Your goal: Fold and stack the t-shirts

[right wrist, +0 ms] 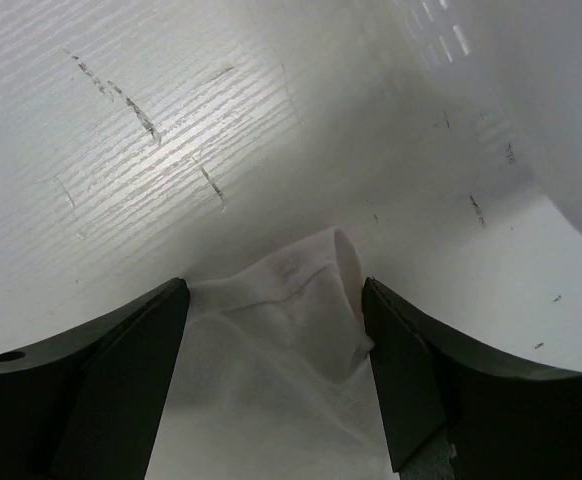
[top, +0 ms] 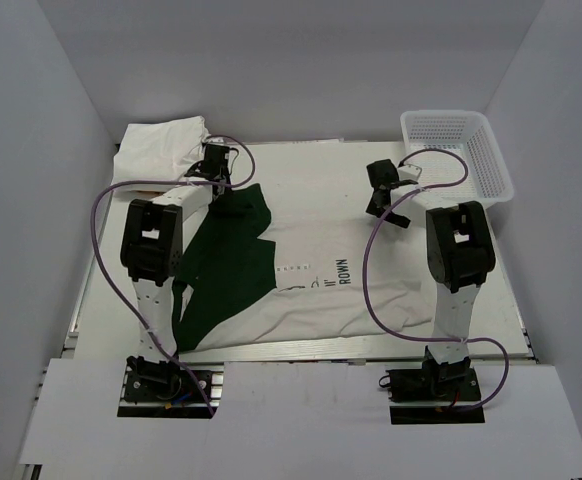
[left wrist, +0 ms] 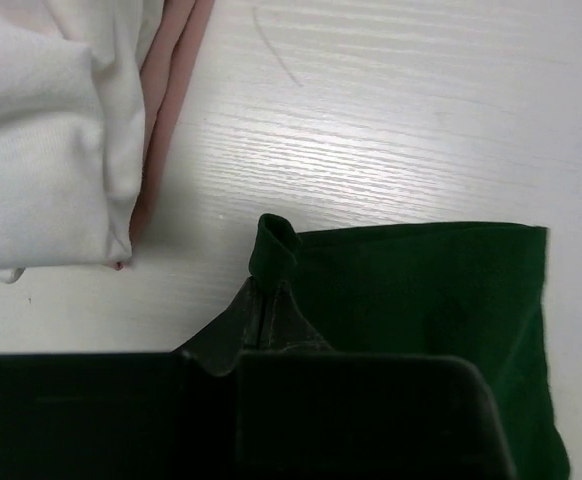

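Observation:
The cream-white t-shirt (top: 341, 295) with dark green sleeves lies spread on the table, black lettering showing. My left gripper (top: 216, 172) is at its far left corner, shut on a pinched fold of the green sleeve (left wrist: 421, 290); the closed fingertips (left wrist: 268, 292) hold a small raised tuck of it. My right gripper (top: 381, 205) is at the shirt's far right corner. Its jaws are wide open with a raised corner of cream cloth (right wrist: 291, 310) between them, unclamped. Folded white tees (top: 156, 148) lie at the far left, with an orange-pink one (left wrist: 176, 90) showing at their edge.
The white lattice basket (top: 491, 170) stands at the far right, close beside my right gripper; its blurred wall (right wrist: 561, 110) fills the upper right of the right wrist view. Purple cables loop off both arms.

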Tool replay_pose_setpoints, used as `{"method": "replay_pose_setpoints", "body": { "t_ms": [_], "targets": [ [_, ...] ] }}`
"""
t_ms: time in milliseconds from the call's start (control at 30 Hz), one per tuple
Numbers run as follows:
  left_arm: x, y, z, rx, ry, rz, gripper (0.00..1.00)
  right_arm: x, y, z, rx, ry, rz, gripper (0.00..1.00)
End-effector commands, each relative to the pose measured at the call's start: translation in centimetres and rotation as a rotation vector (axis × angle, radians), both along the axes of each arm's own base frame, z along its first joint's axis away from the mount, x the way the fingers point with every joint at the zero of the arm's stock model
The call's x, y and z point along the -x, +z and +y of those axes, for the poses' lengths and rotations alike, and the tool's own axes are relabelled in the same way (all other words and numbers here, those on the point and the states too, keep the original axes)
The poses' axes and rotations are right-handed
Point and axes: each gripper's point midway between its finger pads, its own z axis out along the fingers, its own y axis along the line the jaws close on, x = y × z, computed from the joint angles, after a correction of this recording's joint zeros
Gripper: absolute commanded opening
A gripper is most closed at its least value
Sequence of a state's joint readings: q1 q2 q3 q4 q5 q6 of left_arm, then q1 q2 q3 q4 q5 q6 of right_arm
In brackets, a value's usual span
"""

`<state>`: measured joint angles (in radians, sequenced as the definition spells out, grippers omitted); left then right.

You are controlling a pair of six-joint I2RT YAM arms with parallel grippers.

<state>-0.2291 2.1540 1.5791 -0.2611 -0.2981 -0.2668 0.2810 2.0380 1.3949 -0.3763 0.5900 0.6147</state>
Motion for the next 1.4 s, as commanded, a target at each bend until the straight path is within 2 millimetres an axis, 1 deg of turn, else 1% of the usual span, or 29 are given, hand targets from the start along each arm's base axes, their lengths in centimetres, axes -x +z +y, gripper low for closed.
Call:
{"method": "replay_pose_setpoints", "body": {
  "t_ms": [0,33,67,100,200,267,300,333,433,467,533,567,600,633,667,700,733,800,833,900,933,1033,1067,1133,1200,1233,1267,1300,1367],
  "targets": [
    [-0.9,6.2,-1.2,0.070,-0.060,-0.147,0.00,0.1,-1.9,0.0,-0.013,-0.013,0.013,0.75],
    [-0.8,7.4,-1.4,0.083,-0.070,-0.170,0.00,0.0,-1.8,-0.4,-0.006,-0.020,0.002,0.72],
    [-0.8,7.4,-1.4,0.076,-0.076,-0.170,0.00,-0.2,-1.7,-0.4,-0.002,-0.023,-0.012,0.67],
    [-0.8,8.0,-1.4,0.079,-0.076,-0.186,0.00,-0.4,-1.6,-0.4,-0.001,-0.016,-0.021,0.57],
    [-0.5,8.4,-1.6,0.086,-0.098,-0.187,0.00,-0.7,-1.2,-0.7,0.012,-0.015,-0.047,0.42],
    [-0.4,9.6,-1.8,0.095,-0.106,-0.210,0.00,-0.8,-0.6,-0.6,0.012,0.001,-0.071,0.28],
    [-0.2,9.2,-1.7,0.094,-0.106,-0.200,0.00,-0.9,-0.3,-0.8,0.015,0.003,-0.085,0.23],
    [-0.1,10.5,-1.9,0.105,-0.116,-0.222,0.00,-0.9,0.6,-0.7,0.018,0.021,-0.103,0.14],
    [1.1,10.5,-1.8,0.110,-0.123,-0.218,0.00,-0.8,1.7,-0.3,0.017,0.073,-0.140,0.00],
    [2.0,11.0,-2.2,0.113,-0.134,-0.228,0.00,-1.1,2.5,-0.2,0.011,0.079,-0.169,0.00],
    [2.9,11.6,-2.0,0.114,-0.135,-0.234,0.00,-0.5,2.7,-0.1,0.013,0.115,-0.172,0.00],
    [3.8,11.1,-2.0,0.129,-0.138,-0.228,0.00,-0.7,3.5,-0.1,0.007,0.122,-0.195,0.00],
    [4.5,12.7,-2.3,0.149,-0.158,-0.261,0.00,-0.1,3.5,0.4,-0.001,0.162,-0.186,0.00],
    [5.1,12.9,-2.5,0.176,-0.162,-0.267,0.00,0.0,3.7,0.3,0.005,0.180,-0.188,0.00],
    [6.2,11.7,-2.9,0.201,-0.182,-0.246,0.00,-0.5,5.5,1.1,-0.020,0.204,-0.251,0.00],
    [7.1,11.7,-3.2,0.219,-0.179,-0.241,0.00,0.9,4.1,1.0,-0.012,0.246,-0.203,0.00],
    [8.6,11.7,-3.1,0.236,-0.178,-0.243,0.00,0.6,4.5,1.4,-0.023,0.274,-0.230,0.00],
    [10.0,11.8,-3.1,0.272,-0.168,-0.249,0.00,0.6,6.1,2.0,-0.009,0.363,-0.285,0.00],
    [10.7,11.9,-3.1,0.279,-0.177,-0.256,0.00,1.4,5.3,2.4,-0.007,0.403,-0.268,0.00],
    [12.9,12.0,-3.1,0.320,-0.174,-0.257,0.00,1.7,6.4,2.4,0.013,0.450,-0.286,0.00],
    [14.1,10.8,-2.8,0.329,-0.161,-0.233,0.00,2.6,6.1,2.5,0.009,0.477,-0.278,0.00],
    [16.5,11.8,-2.9,0.399,-0.150,-0.260,0.00,3.4,7.3,2.9,0.001,0.530,-0.318,0.00],
    [17.8,10.6,-2.7,0.409,-0.136,-0.238,0.00,3.9,7.0,3.1,-0.015,0.545,-0.318,0.00],
    [20.0,10.4,-2.3,0.458,-0.097,-0.230,0.00,4.4,8.1,3.3,-0.027,0.558,-0.356,0.00],
    [21.3,10.8,-1.7,0.479,-0.057,-0.244,0.00,5.2,8.2,3.2,-0.023,0.574,-0.357,0.00],
    [22.6,9.7,-1.4,0.493,-0.022,-0.212,0.00,5.5,8.3,3.0,-0.018,0.568,-0.357,0.00],
    [23.5,11.2,-0.8,0.501,-0.004,-0.262,0.00,5.9,8.1,2.6,-0.015,0.559,-0.351,0.00],
    [24.1,11.3,-0.3,0.499,0.016,-0.270,0.00,6.1,8.4,2.7,-0.014,0.560,-0.359,0.00],
    [26.0,10.1,1.2,0.475,0.096,-0.242,0.00,6.9,8.5,2.2,-0.010,0.549,-0.355,0.00]
  ]
}}
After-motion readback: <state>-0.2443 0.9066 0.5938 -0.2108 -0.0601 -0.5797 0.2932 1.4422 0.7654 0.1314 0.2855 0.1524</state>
